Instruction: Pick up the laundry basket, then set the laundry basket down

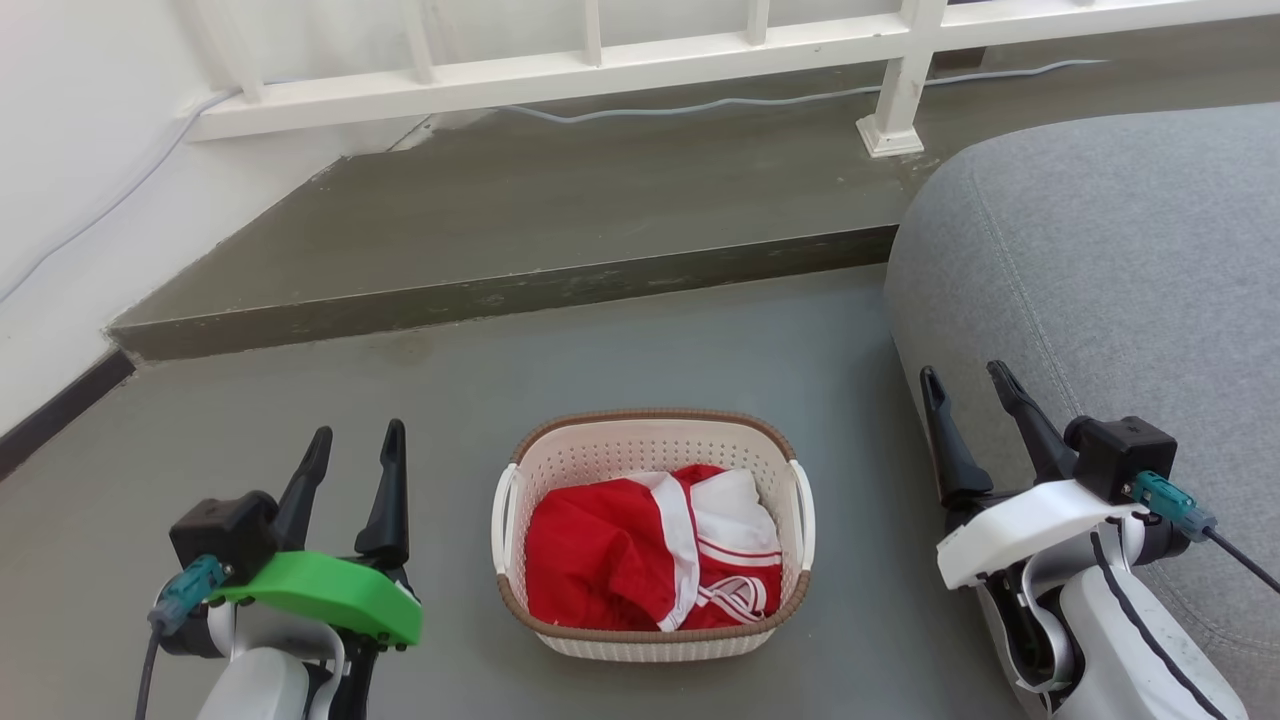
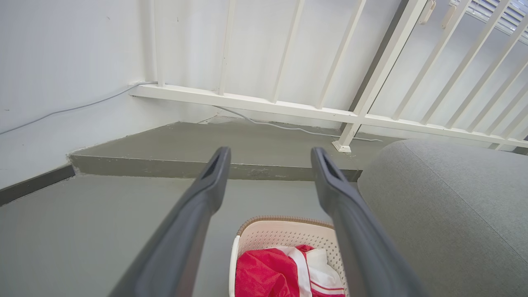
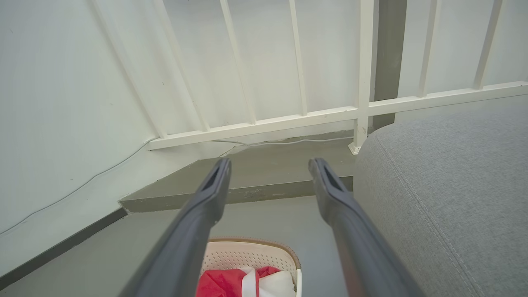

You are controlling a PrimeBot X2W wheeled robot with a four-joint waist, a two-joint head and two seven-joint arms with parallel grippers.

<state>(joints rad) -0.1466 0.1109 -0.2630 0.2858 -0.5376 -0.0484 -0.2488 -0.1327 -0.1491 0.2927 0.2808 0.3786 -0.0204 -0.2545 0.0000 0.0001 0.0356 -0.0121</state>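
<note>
The laundry basket point(image 1: 650, 455) sits on the grey floor between my two arms, cream-white and perforated with a brown rim and white side handles, holding red and white clothes point(image 1: 640, 560). My left gripper point(image 1: 357, 435) hovers open to its left, nothing between the fingers. Open too, my right gripper point(image 1: 965, 372) stands to the basket's right, beside the sofa. In the left wrist view the basket point(image 2: 284, 233) lies low between the fingers point(image 2: 198, 206). Its far rim also appears low in the right wrist view, where the basket point(image 3: 243, 253) sits under the fingers point(image 3: 206, 198).
A grey sofa point(image 1: 1120, 270) fills the right side, close to my right arm. A raised concrete step point(image 1: 520, 290) runs across behind the basket, with a white railing point(image 1: 640, 60) and a cable point(image 1: 760, 100) on it. A white wall point(image 1: 70, 180) stands on the left.
</note>
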